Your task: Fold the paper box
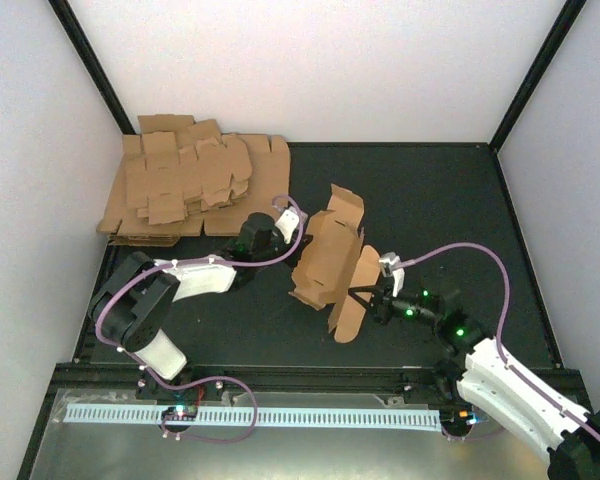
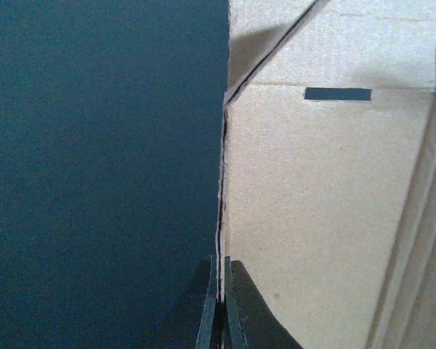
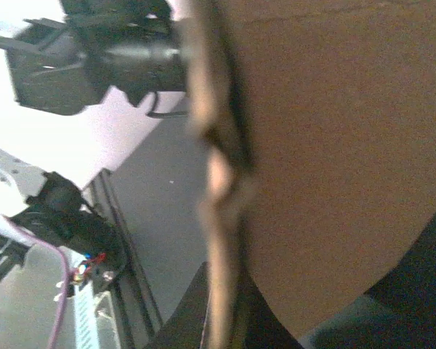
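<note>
Both left gripper (image 2: 219, 320) and right gripper (image 1: 360, 296) clamp the paper box (image 1: 325, 262).

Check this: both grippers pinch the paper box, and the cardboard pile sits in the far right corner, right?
No, the top view shows the cardboard pile in the far left corner. Left gripper and right gripper do pinch the paper box.
</note>
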You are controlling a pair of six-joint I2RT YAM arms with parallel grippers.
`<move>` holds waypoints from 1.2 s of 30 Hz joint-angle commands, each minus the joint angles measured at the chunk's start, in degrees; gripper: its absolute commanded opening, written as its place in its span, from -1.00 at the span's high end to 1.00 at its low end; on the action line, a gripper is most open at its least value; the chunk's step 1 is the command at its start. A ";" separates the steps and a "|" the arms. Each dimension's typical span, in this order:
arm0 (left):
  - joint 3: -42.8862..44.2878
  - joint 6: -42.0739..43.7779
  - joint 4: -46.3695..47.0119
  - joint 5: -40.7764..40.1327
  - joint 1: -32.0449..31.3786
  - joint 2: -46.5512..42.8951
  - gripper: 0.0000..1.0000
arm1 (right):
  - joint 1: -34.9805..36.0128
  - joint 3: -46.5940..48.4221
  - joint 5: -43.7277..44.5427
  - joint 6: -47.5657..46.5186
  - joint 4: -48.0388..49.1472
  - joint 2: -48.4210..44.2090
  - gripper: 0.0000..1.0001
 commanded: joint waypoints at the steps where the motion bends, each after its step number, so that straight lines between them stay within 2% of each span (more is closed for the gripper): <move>1: 0.77 -1.83 2.46 0.55 -0.45 1.10 0.97 | -0.15 -4.05 -7.60 6.21 11.41 -2.92 0.96; 4: 0.55 -2.48 2.88 2.17 -0.40 0.58 0.97 | -0.15 -6.64 -6.70 8.41 15.24 -5.25 0.96; 11: 0.65 -4.24 3.24 7.13 -0.44 -0.25 0.97 | -0.15 -6.58 -5.22 7.37 14.59 -4.06 0.97; 19: -3.58 -6.01 8.34 4.47 -1.36 -2.07 0.97 | -0.10 -9.05 -11.25 11.20 28.56 4.95 0.96; 22: -6.22 -6.50 13.32 2.20 -2.36 -2.76 0.97 | -0.12 -8.58 -13.18 11.16 29.48 7.49 0.96; 28: -9.26 -6.49 21.68 -2.15 -4.58 -1.86 0.97 | -0.14 -6.74 -16.15 7.63 22.04 9.09 0.97; 36: -17.12 -5.94 36.78 -5.59 -6.31 -2.14 0.97 | -0.06 -4.17 -13.85 1.14 5.97 4.50 0.96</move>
